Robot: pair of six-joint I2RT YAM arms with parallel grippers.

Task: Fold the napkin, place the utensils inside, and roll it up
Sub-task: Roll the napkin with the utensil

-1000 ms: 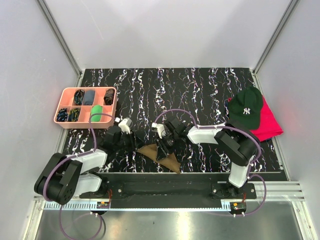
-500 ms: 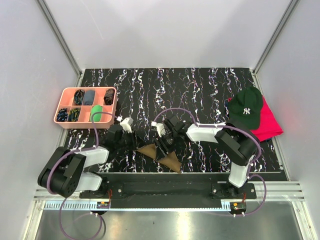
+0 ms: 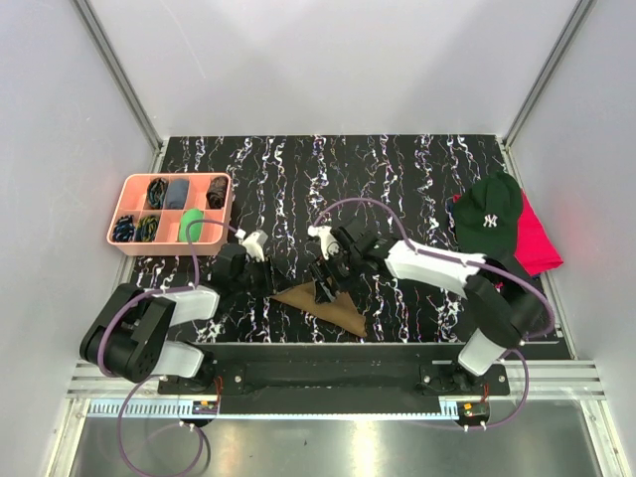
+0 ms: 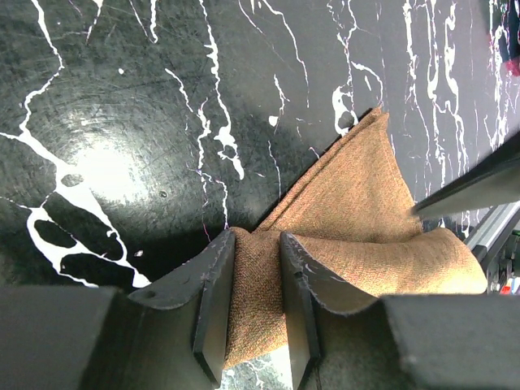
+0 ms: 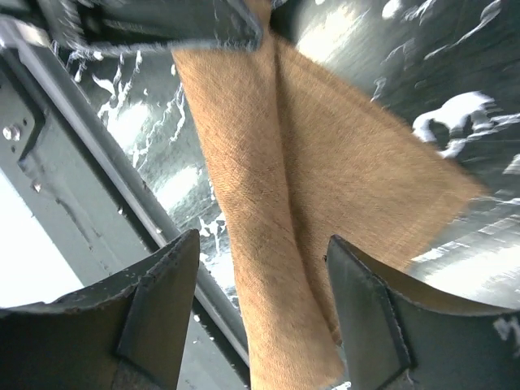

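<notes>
Left fingers (image 4: 213, 301) are clamped on a raised fold of the napkin (image 4: 357, 211). Right fingers (image 5: 158, 309) stand wide apart, straddling a ridge of the same cloth. Table (image 3: 397, 179): black with white veining; the napkin lies on it as a folded triangle at the near edge, between both arms. Pink tray (image 3: 149, 249) sits at left. Green cap (image 3: 487, 214) rests on a red cloth (image 3: 542, 248) at right.
</notes>
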